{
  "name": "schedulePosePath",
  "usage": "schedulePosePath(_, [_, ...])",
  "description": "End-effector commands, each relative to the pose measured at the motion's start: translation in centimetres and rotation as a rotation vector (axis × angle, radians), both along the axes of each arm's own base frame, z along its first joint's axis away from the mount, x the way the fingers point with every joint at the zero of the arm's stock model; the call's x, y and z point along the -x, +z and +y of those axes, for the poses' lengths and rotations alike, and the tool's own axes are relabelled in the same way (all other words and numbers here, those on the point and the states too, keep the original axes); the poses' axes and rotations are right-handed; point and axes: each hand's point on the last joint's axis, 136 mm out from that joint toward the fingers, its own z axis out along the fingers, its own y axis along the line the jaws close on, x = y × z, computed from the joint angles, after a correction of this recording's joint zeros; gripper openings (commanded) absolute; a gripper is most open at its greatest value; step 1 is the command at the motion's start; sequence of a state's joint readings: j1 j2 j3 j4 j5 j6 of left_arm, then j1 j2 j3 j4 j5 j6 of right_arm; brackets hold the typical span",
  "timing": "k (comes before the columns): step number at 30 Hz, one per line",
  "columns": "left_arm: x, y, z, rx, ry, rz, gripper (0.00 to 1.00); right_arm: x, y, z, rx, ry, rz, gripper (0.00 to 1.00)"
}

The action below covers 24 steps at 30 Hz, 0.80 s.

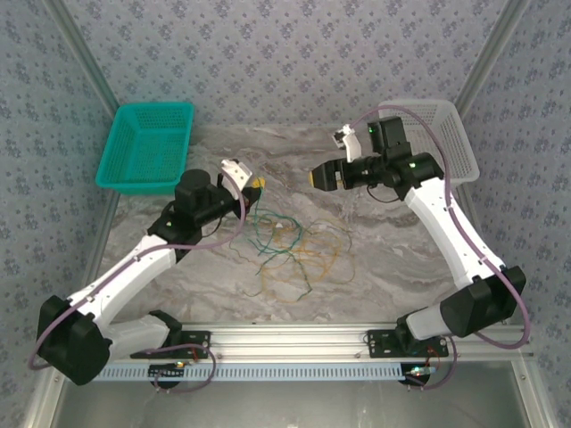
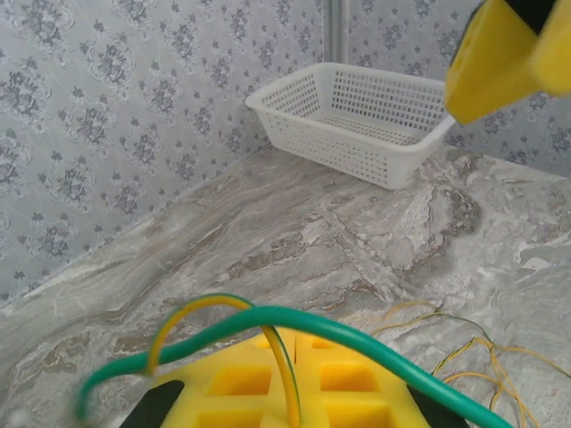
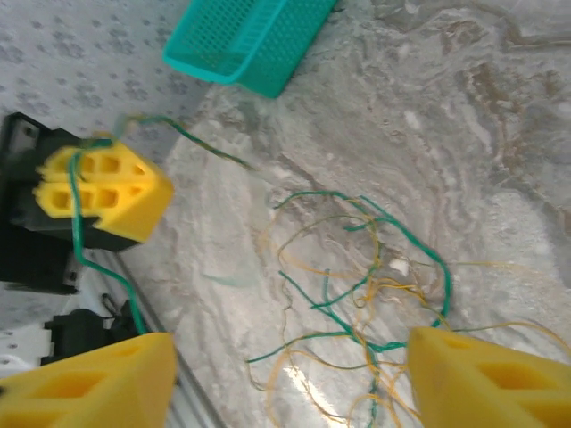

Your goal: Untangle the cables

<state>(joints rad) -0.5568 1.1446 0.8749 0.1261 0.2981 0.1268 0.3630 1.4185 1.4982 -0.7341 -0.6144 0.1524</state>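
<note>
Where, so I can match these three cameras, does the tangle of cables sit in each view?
Top external: the cables lie in the middle of the table.
Left wrist: lower right, with one green strand crossing the foreground.
Right wrist: centre, running down to the bottom edge.
Shared landmark: the left gripper, yellow and shut on that green strand.

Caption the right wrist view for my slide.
Open right gripper framing the tangled green and orange cables; left gripper shut on one green strand.
</note>
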Motion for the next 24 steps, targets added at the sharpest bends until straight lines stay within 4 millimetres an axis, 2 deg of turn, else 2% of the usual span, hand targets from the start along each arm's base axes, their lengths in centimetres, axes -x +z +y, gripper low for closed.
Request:
schedulePosePath(1, [-0.6,0.2,0.0,-0.008,0.03,0.043,0.0,-1.1,0.9,-2.1,0.112,-0.094,-0.129,0.75])
schedulePosePath(3, [-0.7,-0.3,-0.2,-0.018,0.026,0.061,0.0,-0.3,1.6,-1.5,0.077,-0.049,-0.178,0.75])
schedulePosePath(7, [-0.7,-1.0,-0.7,-0.03,0.0,0.08,0.0,1.8,3.0,2.4,-0.074,0.121,-0.241,0.75])
schedulePosePath(12, [-0.9,-1.5,-1.1,-0.037,-0.008,0.079,0.0,1.6,3.1,5.8,-0.25,0.212,-0.125,0.74])
schedulePosePath(15, [-1.0,-1.5,-1.2,-0.03,-0.01,0.083,0.0,2.1,1.9,7.9,-0.248,0.297,-0.095,0.73])
schedulePosePath(19, [-0.9,-1.6,-1.2,-0.025,-0.01,0.088,0.0,4.0,-0.1,10.9,-0.224,0.424,-0.081,0.74])
schedulePosePath(22, [-0.9,-1.7,-1.3,-0.013,-0.009,0.09,0.0,3.8,-2.5,12.5,-0.175,0.431,-0.077,0.75])
schedulePosePath(24, [-0.8,-1.7,-1.4,-0.009,-0.014,0.092,0.0,3.3,-4.0,13.4,-0.144,0.417,-0.067,0.72])
